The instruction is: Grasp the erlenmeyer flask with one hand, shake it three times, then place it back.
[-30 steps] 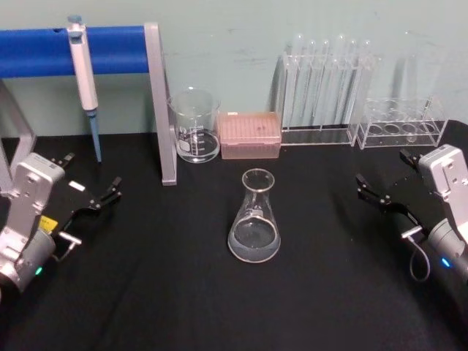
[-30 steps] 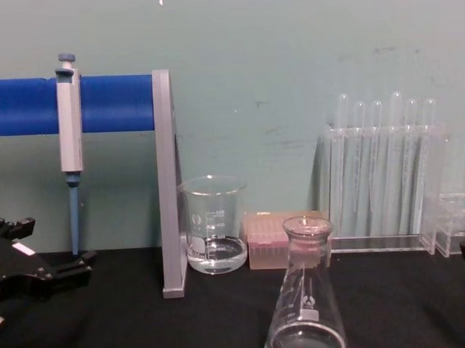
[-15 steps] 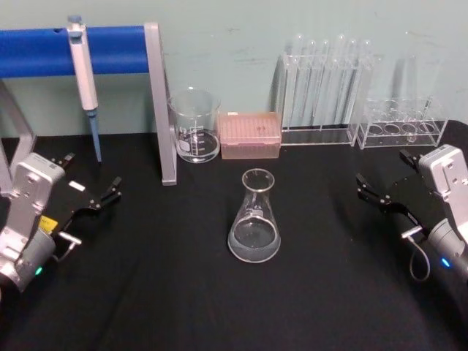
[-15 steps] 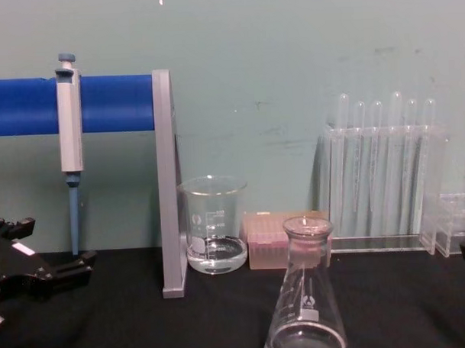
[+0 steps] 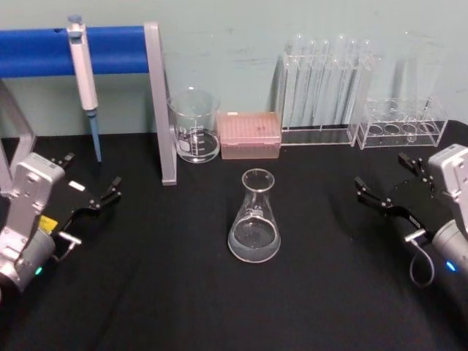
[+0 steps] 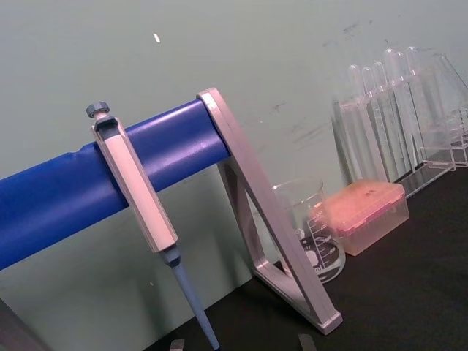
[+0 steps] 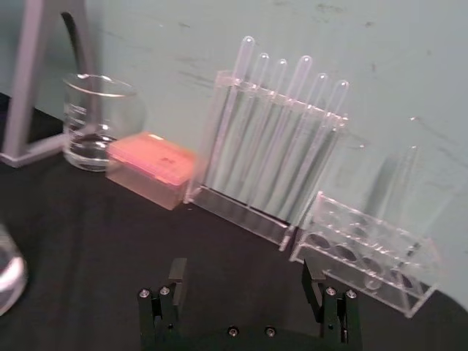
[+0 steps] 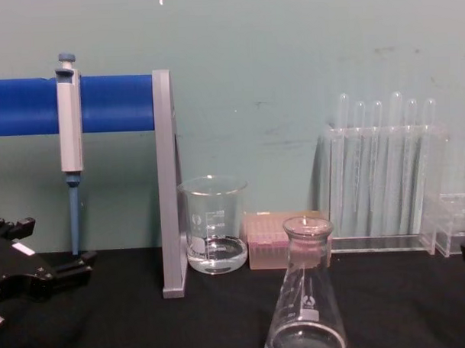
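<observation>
Left gripper (image 5: pixel 91 175) sits at the left edge of the black table (image 5: pixel 146 292), fingers spread and gripping nothing, just near of the pipette (image 5: pixel 82 66) hanging on the blue stand (image 5: pixel 36 50). The erlenmeyer flask (image 5: pixel 254 219) stands upright mid-table, near of the beaker (image 5: pixel 194 126) and pink tip box (image 5: pixel 250 135), well apart from both grippers. Over on the right, the right gripper (image 5: pixel 380 172) is spread wide too, empty, near of the test tube rack (image 5: pixel 322 95).
</observation>
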Controlling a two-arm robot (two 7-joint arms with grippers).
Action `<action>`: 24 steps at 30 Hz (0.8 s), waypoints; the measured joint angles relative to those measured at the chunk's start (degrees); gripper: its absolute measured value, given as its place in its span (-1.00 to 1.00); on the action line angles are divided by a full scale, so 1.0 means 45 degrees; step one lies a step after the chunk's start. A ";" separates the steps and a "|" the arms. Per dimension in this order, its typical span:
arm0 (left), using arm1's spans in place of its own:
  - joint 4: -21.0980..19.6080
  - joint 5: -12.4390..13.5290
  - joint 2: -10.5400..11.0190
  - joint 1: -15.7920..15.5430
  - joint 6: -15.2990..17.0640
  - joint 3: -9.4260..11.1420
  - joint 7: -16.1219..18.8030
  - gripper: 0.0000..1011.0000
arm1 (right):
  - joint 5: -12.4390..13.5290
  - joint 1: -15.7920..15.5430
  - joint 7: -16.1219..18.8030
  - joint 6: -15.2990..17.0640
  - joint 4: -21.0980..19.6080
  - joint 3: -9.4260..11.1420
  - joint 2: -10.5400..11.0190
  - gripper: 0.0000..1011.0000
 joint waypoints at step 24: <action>-0.0001 0.0000 0.0000 0.0000 0.0000 0.0000 0.0000 0.98 | 0.2463 -0.1645 0.3592 0.1212 -0.2000 0.0822 0.0459 0.98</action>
